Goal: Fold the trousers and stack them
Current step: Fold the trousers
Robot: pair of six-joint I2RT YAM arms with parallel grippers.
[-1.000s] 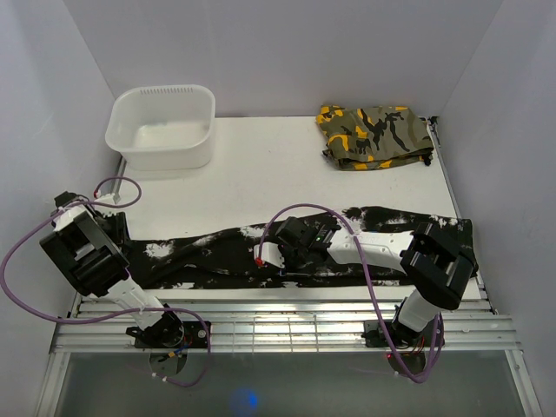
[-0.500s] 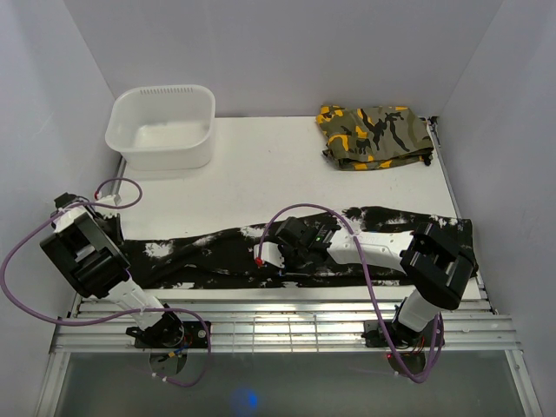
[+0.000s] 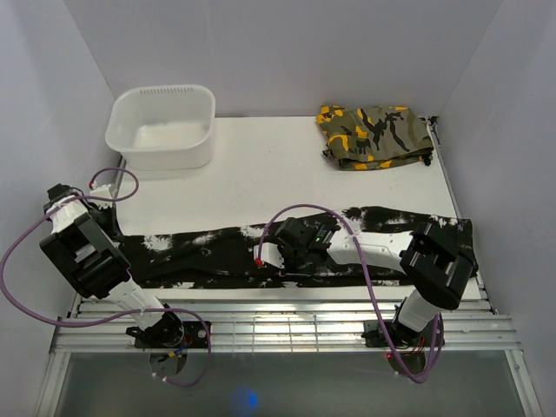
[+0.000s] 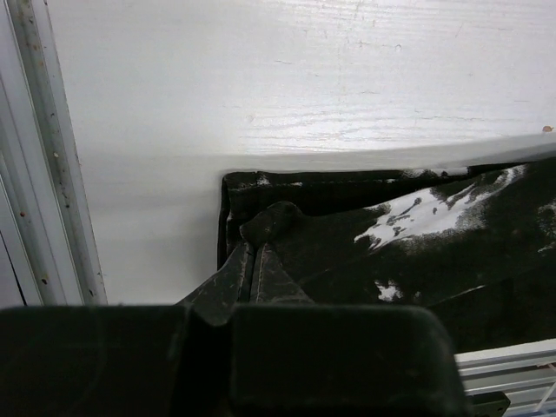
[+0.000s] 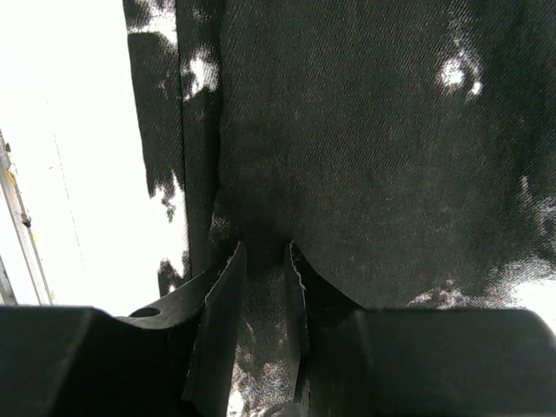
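The trousers, black with white splotches, lie stretched left to right along the near part of the white table. My left gripper is at their left end. In the left wrist view it is shut on a pinched bump of the hem of the trousers. My right gripper is low over the middle of the trousers. In the right wrist view its fingers stand close together with a ridge of the trousers bunched between them.
A white tub stands at the back left. An olive camouflage garment lies folded at the back right. A slatted metal rail runs along the near edge and a metal strip along the table's left side. White walls close in on three sides.
My left gripper has shut on the left end of the trousers, and that arm has shifted slightly left and back, drawing the end with it. The right arm has hardly moved.
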